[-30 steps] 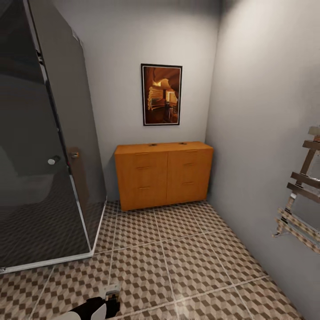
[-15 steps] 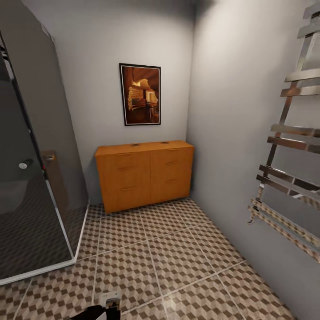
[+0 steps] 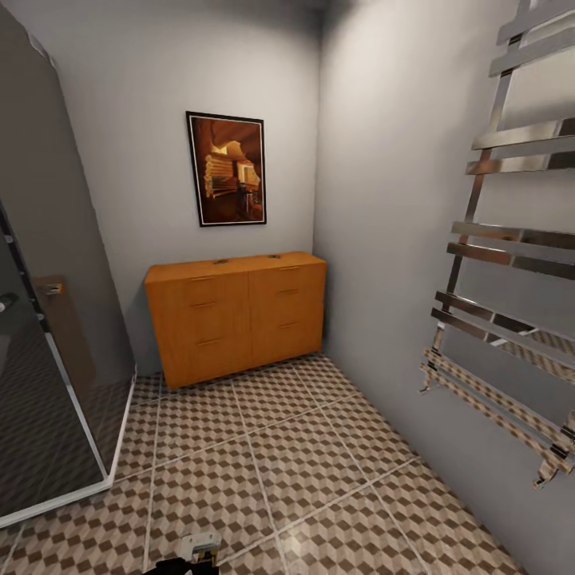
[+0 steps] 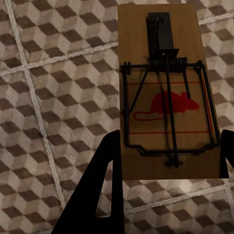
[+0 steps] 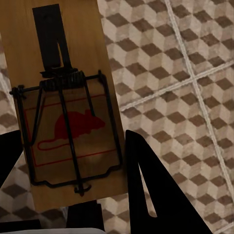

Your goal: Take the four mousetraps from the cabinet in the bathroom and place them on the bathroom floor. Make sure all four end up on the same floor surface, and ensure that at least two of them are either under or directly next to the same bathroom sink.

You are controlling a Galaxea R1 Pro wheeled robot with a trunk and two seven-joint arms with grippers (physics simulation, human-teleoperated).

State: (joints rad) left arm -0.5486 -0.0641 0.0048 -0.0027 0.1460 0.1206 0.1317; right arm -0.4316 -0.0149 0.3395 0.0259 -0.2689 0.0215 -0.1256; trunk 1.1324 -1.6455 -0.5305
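Mousetraps [image 4: 163, 92] [image 5: 68, 107] sit clamped in both our hands [image 4: 165, 165] [image 5: 68, 165] above the bathroom floor [image 3: 303, 463]; a loosened grip risks dropping them away from any sink.

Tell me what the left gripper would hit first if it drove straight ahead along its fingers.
The left gripper holds a mousetrap, and beyond it lies the patterned bathroom floor. The trap's far end would probably meet the tiles first; depth is unclear.

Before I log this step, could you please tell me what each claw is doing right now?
Left claw: closed on a mousetrap.
Right claw: closed on a second mousetrap.
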